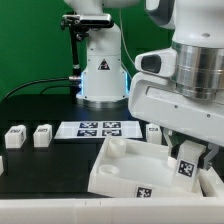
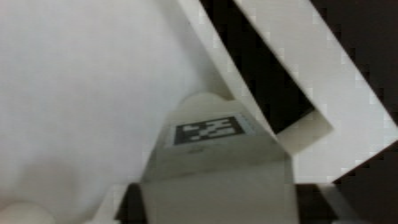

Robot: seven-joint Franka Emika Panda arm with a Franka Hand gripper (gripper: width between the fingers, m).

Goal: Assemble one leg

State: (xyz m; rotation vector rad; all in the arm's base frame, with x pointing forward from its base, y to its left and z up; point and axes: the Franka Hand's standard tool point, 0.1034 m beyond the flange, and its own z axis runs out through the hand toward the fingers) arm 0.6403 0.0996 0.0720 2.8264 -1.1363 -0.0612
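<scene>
My gripper (image 1: pixel 186 157) is shut on a leg (image 1: pixel 186 168), a small white block with a black-and-white tag, and holds it upright over the right end of the large white board with corner sockets (image 1: pixel 125 165). In the wrist view the leg (image 2: pixel 210 135) fills the middle between my jaws (image 2: pixel 214 205), its tag facing the camera. Its far end is at the board's raised rim (image 2: pixel 222 60). Whether the leg touches the board I cannot tell. Two more legs (image 1: pixel 14 136) (image 1: pixel 42 134) stand at the exterior view's left.
The marker board (image 1: pixel 98 128) lies flat behind the white board. Another small white block (image 1: pixel 153 132) stands just to its right. The robot base (image 1: pixel 100 70) stands at the back, with a black cable running off to the left.
</scene>
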